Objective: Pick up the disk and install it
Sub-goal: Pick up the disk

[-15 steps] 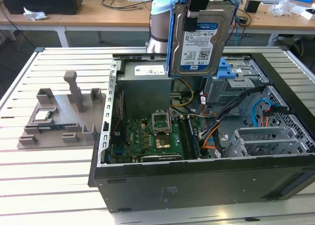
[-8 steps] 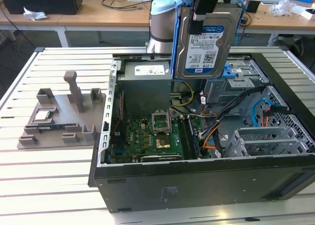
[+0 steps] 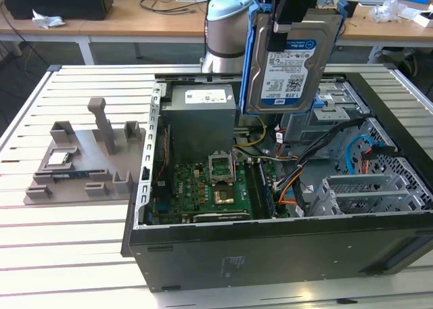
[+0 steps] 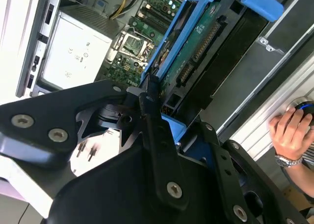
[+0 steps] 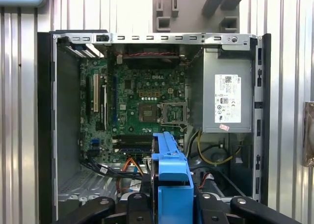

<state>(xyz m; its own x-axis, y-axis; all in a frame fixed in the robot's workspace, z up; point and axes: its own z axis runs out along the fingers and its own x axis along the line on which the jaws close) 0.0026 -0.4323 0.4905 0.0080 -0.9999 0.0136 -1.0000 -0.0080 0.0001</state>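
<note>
The disk (image 3: 289, 60), a silver hard drive with a white-and-blue label in a blue carrier frame, hangs upright in the air above the back of the open computer case (image 3: 270, 251). My gripper (image 3: 289, 15) is shut on its top edge. In the second wrist view the black fingers (image 4: 147, 104) clamp the blue frame, and the disk's (image 4: 196, 47) green circuit side shows. In the first wrist view the disk's (image 5: 171, 177) blue edge sits over the case's cable area, gripped from both sides by my gripper (image 5: 171, 202).
Inside the case lie the green motherboard (image 3: 210, 187), the grey power supply (image 3: 201, 116) and a grey drive cage (image 3: 338, 96) just below the disk. A grey fixture plate (image 3: 81, 160) rests at the exterior view's left. A person's hand (image 4: 293, 131) shows beside the case.
</note>
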